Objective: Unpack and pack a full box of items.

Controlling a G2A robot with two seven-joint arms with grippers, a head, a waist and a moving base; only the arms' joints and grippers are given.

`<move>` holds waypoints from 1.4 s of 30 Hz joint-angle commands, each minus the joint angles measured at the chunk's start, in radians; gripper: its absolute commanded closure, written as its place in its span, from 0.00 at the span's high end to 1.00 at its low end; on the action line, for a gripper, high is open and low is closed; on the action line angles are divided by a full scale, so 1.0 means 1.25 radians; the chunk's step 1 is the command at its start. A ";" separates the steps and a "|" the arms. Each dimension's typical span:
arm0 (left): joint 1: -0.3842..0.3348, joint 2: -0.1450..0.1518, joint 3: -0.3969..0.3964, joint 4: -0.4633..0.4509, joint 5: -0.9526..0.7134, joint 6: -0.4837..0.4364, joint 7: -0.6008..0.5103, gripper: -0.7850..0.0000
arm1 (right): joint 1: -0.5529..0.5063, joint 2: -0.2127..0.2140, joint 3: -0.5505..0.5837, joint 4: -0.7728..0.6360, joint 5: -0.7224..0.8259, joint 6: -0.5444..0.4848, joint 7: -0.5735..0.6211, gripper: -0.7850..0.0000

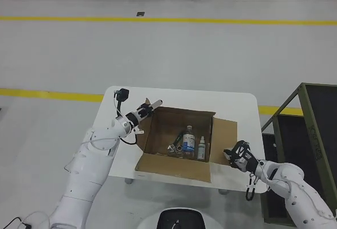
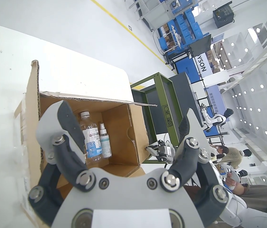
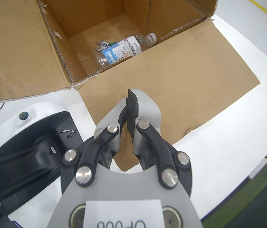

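An open cardboard box (image 1: 174,165) stands in the middle of the white table (image 1: 237,106). Inside lie a clear bottle with a blue label (image 1: 188,140) (image 2: 91,138) (image 3: 120,49), a small white spray bottle (image 1: 202,147) (image 2: 105,140) and a metal wrench (image 1: 171,150) (image 3: 101,45). My left gripper (image 1: 150,107) (image 2: 126,119) hangs open above the box's left wall, next to the raised left flap (image 2: 32,88), holding nothing. My right gripper (image 1: 237,153) (image 3: 130,100) is shut just above the outer part of the folded-out right flap (image 1: 226,137) (image 3: 183,77).
A green-framed cart (image 1: 309,131) (image 2: 162,100) stands close to the table's right side, near my right arm. The near flap (image 3: 12,48) is folded out toward the table's front edge. Bare table surface (image 1: 134,154) lies left of and behind the box.
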 commanded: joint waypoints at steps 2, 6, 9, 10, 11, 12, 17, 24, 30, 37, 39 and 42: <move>-0.002 0.001 0.005 0.003 0.007 0.003 0.005 1.00 | 0.002 0.001 0.011 -0.010 0.005 0.005 -0.015 0.00; -0.002 0.004 0.004 -0.010 0.032 0.001 0.013 1.00 | -0.003 0.007 0.041 -0.076 -0.008 -0.005 -0.025 0.00; 0.003 0.010 -0.009 -0.031 0.066 0.012 0.023 1.00 | 0.001 0.016 0.061 -0.151 -0.061 -0.050 -0.006 0.00; 0.007 0.013 -0.016 -0.042 0.076 0.018 0.028 1.00 | 0.011 0.019 0.062 -0.175 -0.097 -0.081 0.011 0.00; 0.012 0.014 -0.021 -0.052 0.079 0.021 0.030 1.00 | 0.022 0.022 0.063 -0.193 -0.126 -0.103 0.024 0.00; 0.016 0.017 -0.028 -0.061 0.085 0.026 0.031 1.00 | 0.034 0.024 0.063 -0.208 -0.149 -0.119 0.027 0.00; 0.030 0.026 -0.045 -0.087 0.135 0.051 0.033 1.00 | 0.094 0.024 0.031 -0.225 -0.220 -0.160 0.008 0.00; 0.044 0.034 -0.050 -0.101 0.217 0.099 0.049 1.00 | 0.166 0.009 -0.047 -0.151 -0.264 -0.106 -0.033 0.00; 0.052 0.035 -0.043 -0.114 0.225 0.112 0.047 1.00 | 0.166 0.009 -0.047 -0.151 -0.264 -0.106 -0.033 0.00; 0.052 0.035 -0.043 -0.114 0.225 0.112 0.047 1.00 | 0.160 0.007 -0.045 -0.154 -0.249 -0.084 -0.043 0.00; 0.052 0.035 -0.043 -0.114 0.225 0.112 0.047 1.00 | 0.145 0.002 -0.037 -0.151 -0.194 -0.015 -0.059 0.00; 0.052 0.035 -0.043 -0.114 0.225 0.112 0.047 1.00 | 0.136 -0.008 -0.045 -0.160 -0.121 0.069 -0.029 0.00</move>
